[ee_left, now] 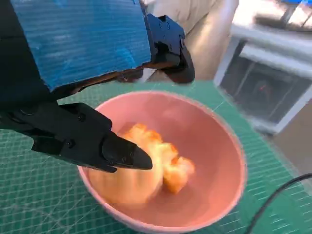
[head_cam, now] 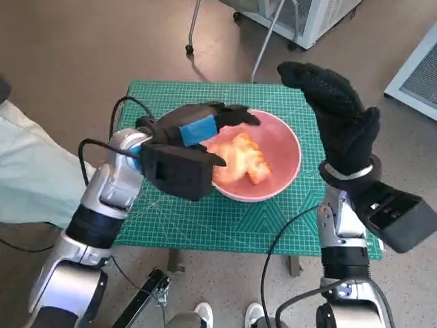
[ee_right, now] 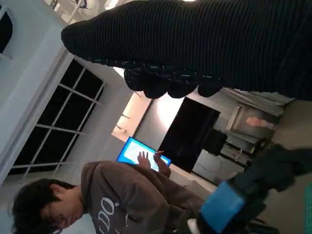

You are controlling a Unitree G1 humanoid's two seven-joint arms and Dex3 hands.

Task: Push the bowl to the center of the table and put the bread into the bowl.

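Hovering spread and empty over bowl [head_cam: 287, 147], left hand [head_cam: 188, 147]; bread [ee_left: 161, 163] seen inside; right hand [head_cam: 338, 113] raised, fingers apart

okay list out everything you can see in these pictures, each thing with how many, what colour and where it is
bowl: one, pink, on the mat near the table's middle
bread: two pieces, golden orange, inside the bowl
cutting mat: one, green with a grid, covering the table
white cabinets: two, on the floor beyond the table
person: one, brown hooded top, in the right wrist view
pale cloth: one, at the head view's left edge
left hand: black with blue tape, over the bowl's left rim, fingers apart above the bread
right hand: black glove, raised at the table's right, holding nothing
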